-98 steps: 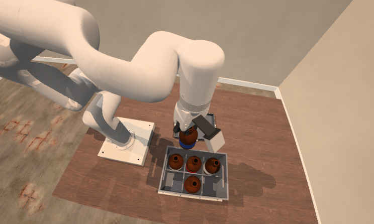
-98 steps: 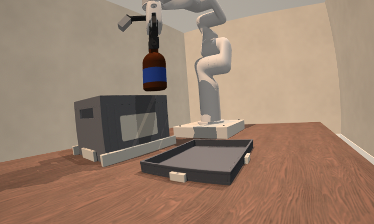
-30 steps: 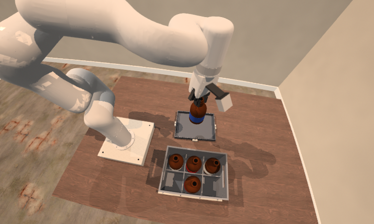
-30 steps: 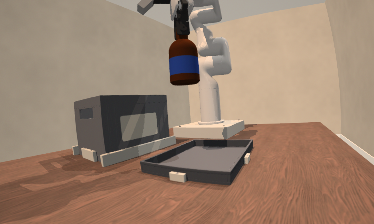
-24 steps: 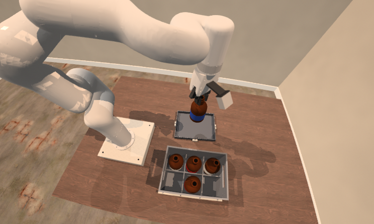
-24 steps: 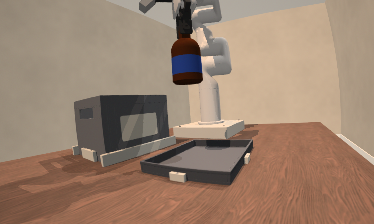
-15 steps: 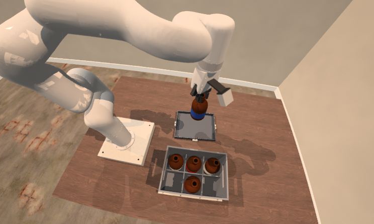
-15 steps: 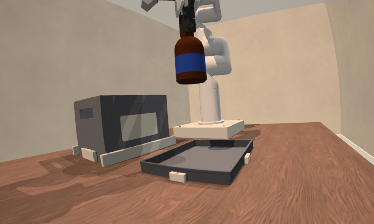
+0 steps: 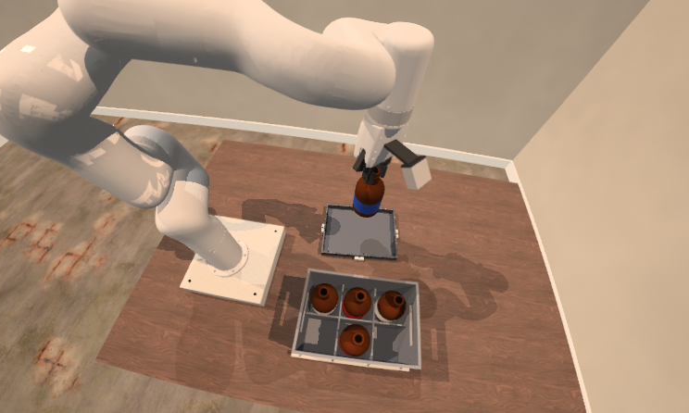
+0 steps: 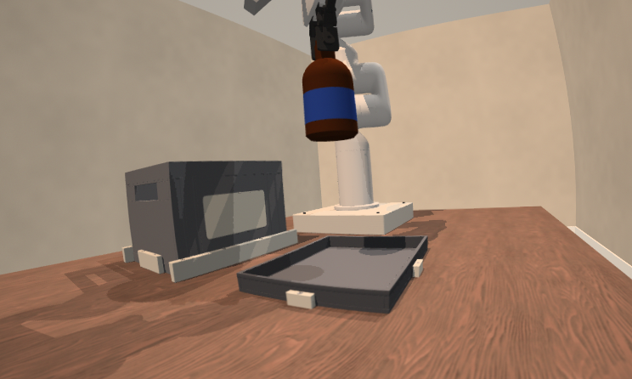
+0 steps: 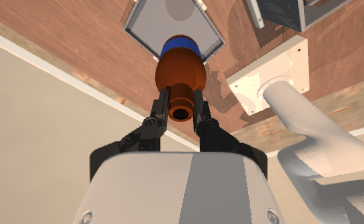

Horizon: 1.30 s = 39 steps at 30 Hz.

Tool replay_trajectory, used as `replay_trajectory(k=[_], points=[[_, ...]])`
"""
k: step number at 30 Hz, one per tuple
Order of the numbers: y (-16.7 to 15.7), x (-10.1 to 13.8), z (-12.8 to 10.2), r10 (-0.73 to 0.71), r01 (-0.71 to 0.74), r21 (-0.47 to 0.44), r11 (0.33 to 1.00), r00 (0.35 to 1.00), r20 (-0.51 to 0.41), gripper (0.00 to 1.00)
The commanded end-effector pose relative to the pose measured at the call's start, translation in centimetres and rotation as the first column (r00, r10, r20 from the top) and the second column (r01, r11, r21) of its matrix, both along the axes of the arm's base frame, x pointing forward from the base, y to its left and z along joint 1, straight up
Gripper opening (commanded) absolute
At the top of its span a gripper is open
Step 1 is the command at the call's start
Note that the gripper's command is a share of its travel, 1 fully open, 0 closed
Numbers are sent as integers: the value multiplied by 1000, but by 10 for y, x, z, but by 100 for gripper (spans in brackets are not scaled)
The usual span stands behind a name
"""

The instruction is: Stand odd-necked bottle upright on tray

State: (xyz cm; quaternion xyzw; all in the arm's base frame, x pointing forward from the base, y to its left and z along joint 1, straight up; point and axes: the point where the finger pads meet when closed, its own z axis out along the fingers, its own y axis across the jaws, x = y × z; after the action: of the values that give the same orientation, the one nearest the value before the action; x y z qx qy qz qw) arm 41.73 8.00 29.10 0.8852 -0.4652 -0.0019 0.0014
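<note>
One brown bottle (image 9: 369, 192) (image 10: 330, 101) (image 11: 180, 70) (blue-banded, nearly upright) hangs with its neck clamped in the gripper (image 9: 371, 173) (image 10: 324, 42) (image 11: 180, 98).

The claw (image 10: 325, 40) grips the neck of a brown bottle with a blue label (image 10: 330, 103), holding it nearly upright in the air. Below, a shallow dark tray (image 10: 344, 295) lies on the worktop (image 10: 488, 301), pale blocks (image 10: 300, 299) against its sides. Beside it stands a dark crate (image 10: 151, 225) with a pale panel (image 10: 234, 214) on one side. The arm's white base (image 10: 339, 227) sits behind the tray.
</note>
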Motion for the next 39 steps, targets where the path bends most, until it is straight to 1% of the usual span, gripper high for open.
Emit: replay_trajectory(k=[1,16,39], points=[[1,1,2,0,0,1,1000,1000,5,0],[10,5,2,0,0,1,1000,1000,5,0],[13,6,2,0,0,1,1000,1000,5,0]])
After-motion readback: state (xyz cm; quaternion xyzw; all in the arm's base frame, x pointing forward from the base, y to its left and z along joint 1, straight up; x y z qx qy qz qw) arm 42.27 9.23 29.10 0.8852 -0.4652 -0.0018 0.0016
